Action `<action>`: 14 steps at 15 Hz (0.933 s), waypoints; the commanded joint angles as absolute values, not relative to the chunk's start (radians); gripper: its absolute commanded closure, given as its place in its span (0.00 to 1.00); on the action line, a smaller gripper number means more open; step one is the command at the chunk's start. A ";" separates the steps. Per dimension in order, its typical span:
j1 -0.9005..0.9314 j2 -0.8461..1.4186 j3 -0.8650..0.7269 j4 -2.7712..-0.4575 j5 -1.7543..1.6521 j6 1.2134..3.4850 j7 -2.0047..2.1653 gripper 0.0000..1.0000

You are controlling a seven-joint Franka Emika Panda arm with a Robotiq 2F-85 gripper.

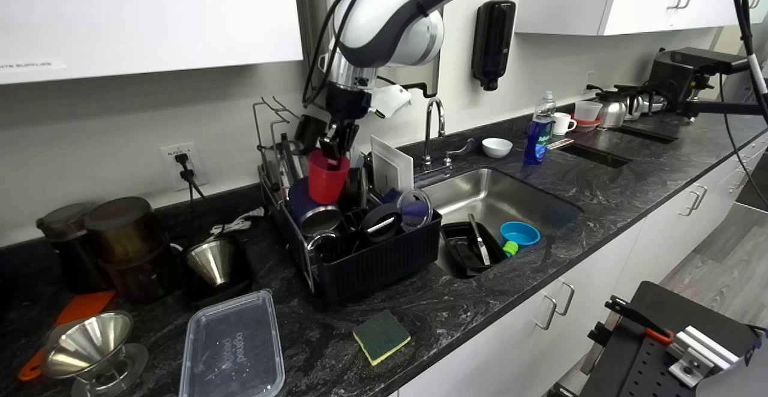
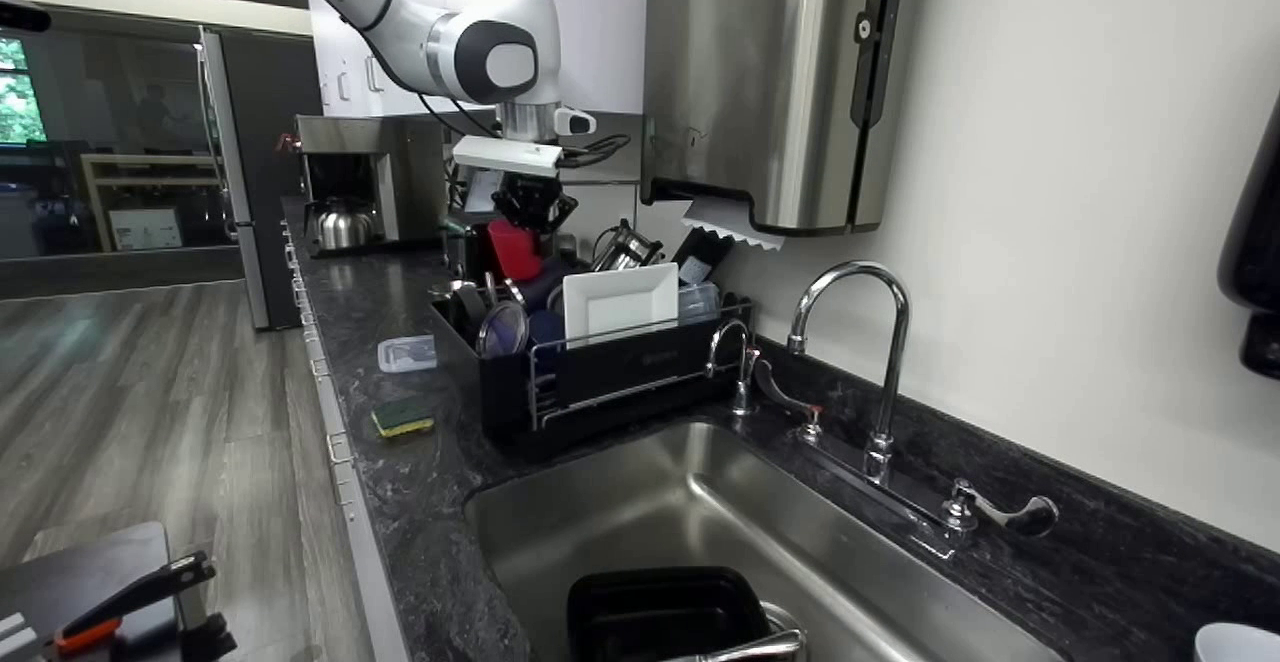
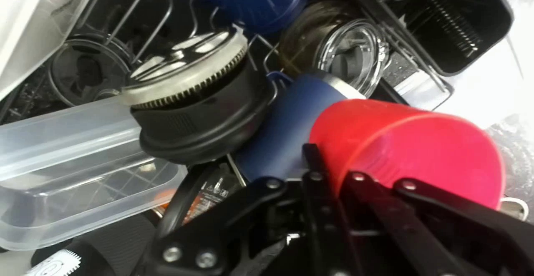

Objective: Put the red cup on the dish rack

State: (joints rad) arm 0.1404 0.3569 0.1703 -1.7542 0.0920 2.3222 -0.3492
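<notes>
One wall of the red cup (image 1: pixel 327 182) is pinched in the pincer (image 3: pixel 334 175); the cup lies below it, mouth up, dish rack (image 1: pixel 384 270) beneath both, so lowering seems due.

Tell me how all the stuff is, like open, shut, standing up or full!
Red cup: held, mouth up; can't tell if it rests on anything
Gripper: shut on the cup's wall
Dish rack: loaded with dishes
White square plate: standing on edge in the rack
Big faucet: no water running
Soap bottle: upright, partly full
Sponge: lying flat, green side up
Blue dish: in the sink, mouth up
Upper cabinet doors: shut
</notes>
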 commanded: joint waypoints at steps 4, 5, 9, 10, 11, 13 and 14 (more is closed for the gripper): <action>0.123 0.425 0.159 -1.710 0.034 2.356 -0.350 0.99; 0.123 0.422 0.157 -1.718 0.028 2.352 -0.347 0.99; 0.130 0.402 0.146 -1.737 -0.006 2.313 -0.324 0.99; 0.130 0.393 0.144 -1.742 -0.015 2.300 -0.316 0.99; 0.128 0.377 0.143 -1.750 -0.022 2.276 -0.313 0.99; 0.123 0.353 0.139 -1.775 -0.043 2.227 -0.317 0.99; 0.122 0.348 0.138 -1.788 -0.051 2.211 -0.319 0.99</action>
